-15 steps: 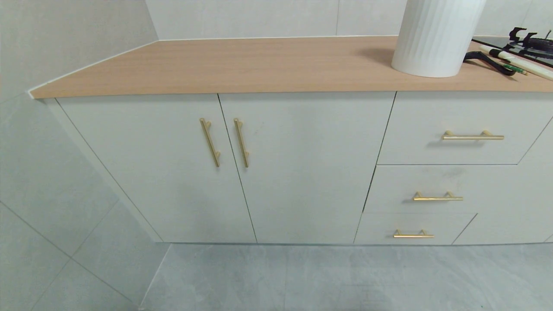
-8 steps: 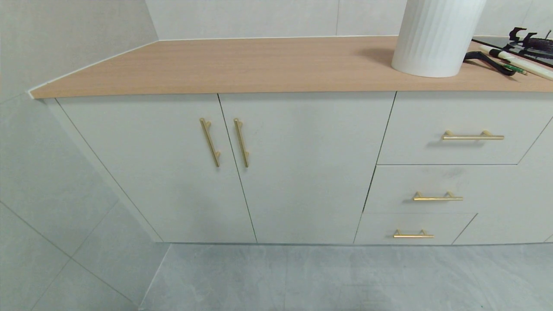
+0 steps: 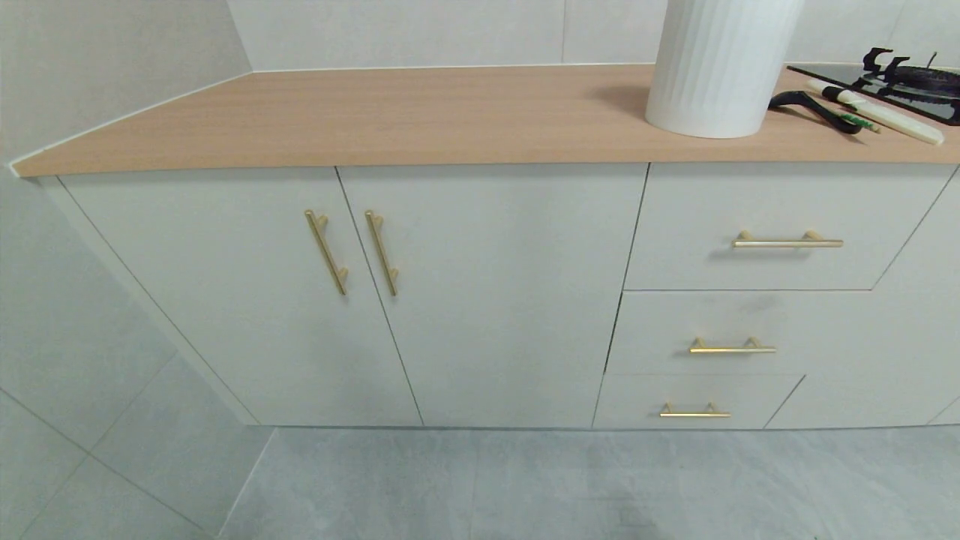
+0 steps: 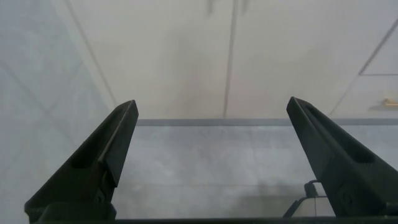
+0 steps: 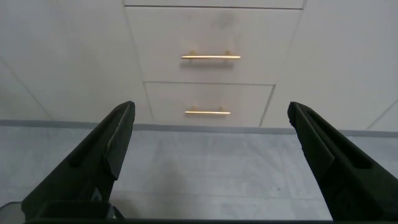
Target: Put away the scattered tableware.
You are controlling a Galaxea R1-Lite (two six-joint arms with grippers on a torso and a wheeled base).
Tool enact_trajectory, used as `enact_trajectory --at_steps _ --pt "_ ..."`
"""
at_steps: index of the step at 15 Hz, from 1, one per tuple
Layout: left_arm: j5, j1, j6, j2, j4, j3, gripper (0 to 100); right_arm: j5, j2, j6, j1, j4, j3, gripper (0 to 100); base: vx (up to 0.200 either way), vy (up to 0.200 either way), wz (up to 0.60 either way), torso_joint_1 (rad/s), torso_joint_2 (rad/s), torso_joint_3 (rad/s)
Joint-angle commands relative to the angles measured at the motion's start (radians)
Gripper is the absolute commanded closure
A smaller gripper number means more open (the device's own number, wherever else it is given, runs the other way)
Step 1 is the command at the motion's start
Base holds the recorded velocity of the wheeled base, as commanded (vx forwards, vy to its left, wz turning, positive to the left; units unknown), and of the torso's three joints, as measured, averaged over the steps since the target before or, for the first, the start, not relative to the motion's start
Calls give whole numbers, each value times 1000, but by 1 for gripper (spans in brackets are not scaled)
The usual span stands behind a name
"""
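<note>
Black utensil (image 3: 817, 109) lies beside white utensil (image 3: 892, 120) on countertop (image 3: 375, 112).

Wood countertop (image 3: 375, 112) w/ white ribbed vase (image 3: 720, 67) toward right end; black utensil (image 3: 821, 111) & white-handled tool (image 3: 889, 118) just beside it, hob (image 3: 911, 79) behind.

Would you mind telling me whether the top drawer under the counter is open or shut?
Shut: the top drawer sits flush with the cabinet door beside it and the middle drawer below, with only thin seams between them.
</note>
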Motion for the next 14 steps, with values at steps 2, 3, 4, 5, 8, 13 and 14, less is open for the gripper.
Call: enact_trajectory --at_steps 2,3,4,5,8,13,14 --pt "0 1 0 1 0 0 0 0 2 -1 0 -1 0 0 0 -200 0 2 2 2" --pt "0 1 0 1 0 0 0 0 1 -1 0 -1 0 0 0 -200 0 -2 12 -7" --pt "0 1 0 1 0 0 0 0 2 -1 0 1 0 0 0 -200 0 7 2 2" --pt "0 1 -2 1 0 0 0 0 2 -1 0 -1 0 0 0 -200 0 2 -2 -2" --pt "2 1 -6 1 0 0 0 0 2 -1 0 -1 0 0 0 -200 0 7 -1 6" --pt "2 1 -6 1 0 0 0 0 2 -1 0 -1 0 0 40 0 0 1 1 0" --pt "0 1 -8 1 0 0 0 0 2 -1 -1 -1 0 0 200 0 0 2 -2 2"
